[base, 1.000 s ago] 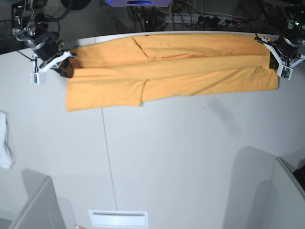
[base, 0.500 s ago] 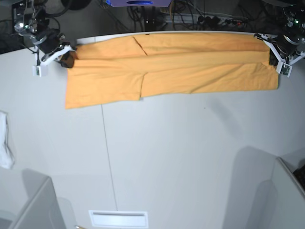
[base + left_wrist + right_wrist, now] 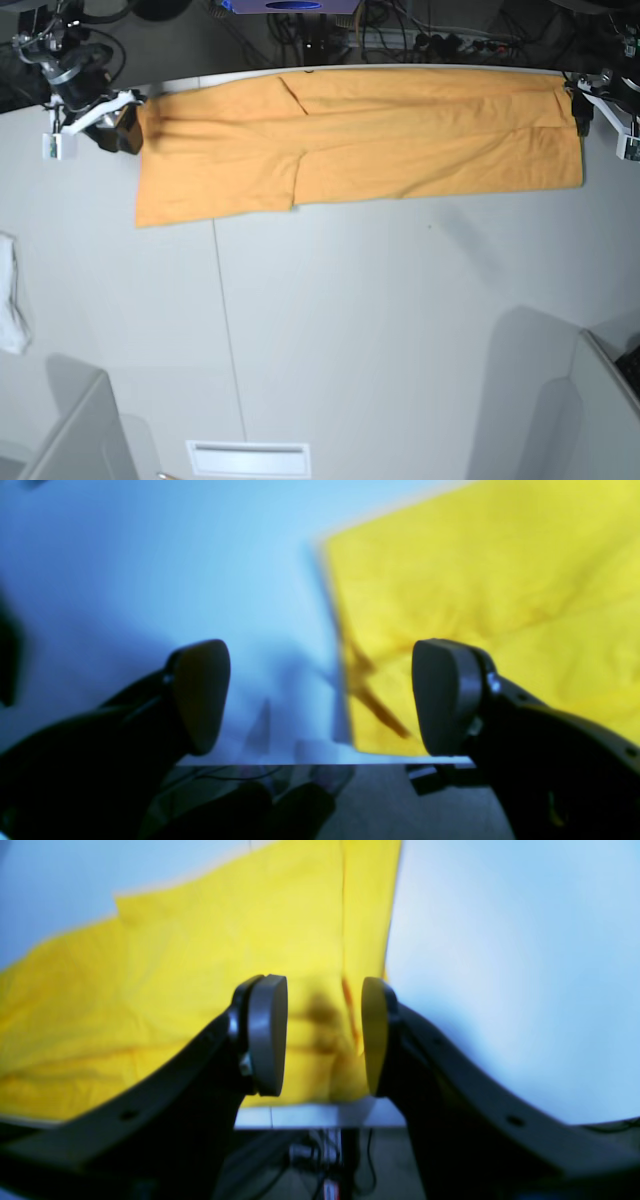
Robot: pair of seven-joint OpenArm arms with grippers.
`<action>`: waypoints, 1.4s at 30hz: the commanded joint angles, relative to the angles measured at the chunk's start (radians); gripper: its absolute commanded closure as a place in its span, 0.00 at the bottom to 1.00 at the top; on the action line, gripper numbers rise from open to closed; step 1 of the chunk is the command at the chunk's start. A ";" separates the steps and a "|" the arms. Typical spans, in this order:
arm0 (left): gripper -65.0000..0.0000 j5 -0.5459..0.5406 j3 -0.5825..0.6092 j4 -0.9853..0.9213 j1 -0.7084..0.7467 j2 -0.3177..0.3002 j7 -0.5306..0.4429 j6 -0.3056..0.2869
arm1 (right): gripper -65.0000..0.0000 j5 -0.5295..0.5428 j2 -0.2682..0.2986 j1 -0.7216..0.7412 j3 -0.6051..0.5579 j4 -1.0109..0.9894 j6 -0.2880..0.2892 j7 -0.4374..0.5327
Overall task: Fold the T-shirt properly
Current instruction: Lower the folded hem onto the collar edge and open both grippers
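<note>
The orange-yellow T-shirt (image 3: 400, 140) lies folded into a long band along the table's far edge, one sleeve flap lower at the left. My right gripper (image 3: 122, 130) hovers just off the band's left end; in the right wrist view its fingers (image 3: 267, 1035) stand apart over the shirt's (image 3: 175, 980) edge, holding nothing. My left gripper (image 3: 580, 105) sits at the band's right end. In the left wrist view it (image 3: 320, 695) is wide open, with the shirt (image 3: 500, 580) lying just beyond the right finger (image 3: 440, 695).
A small white cloth (image 3: 12, 300) hangs at the table's left edge. Grey bins stand at the front left (image 3: 80, 440) and front right (image 3: 610, 420) corners. A white slot plate (image 3: 248, 458) lies near the front edge. Cables run behind the far edge.
Both grippers have opened, let go of the shirt's ends and drawn outward and back. The shirt has settled flat.
</note>
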 commanded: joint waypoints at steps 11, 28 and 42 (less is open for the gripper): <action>1.00 -0.027 0.041 -0.142 -0.105 0.085 -0.021 -0.003 | 1.00 0.011 0.006 0.140 -0.204 -0.150 0.002 0.000; 1.00 0.235 0.259 -0.444 -0.465 0.133 -0.015 0.001 | 1.00 -0.236 -0.014 0.467 -0.194 -0.597 0.002 0.001; 1.00 0.251 0.108 -0.062 -0.617 0.133 0.307 -0.023 | 1.00 -0.225 -0.024 0.510 -0.192 -0.149 0.008 -0.209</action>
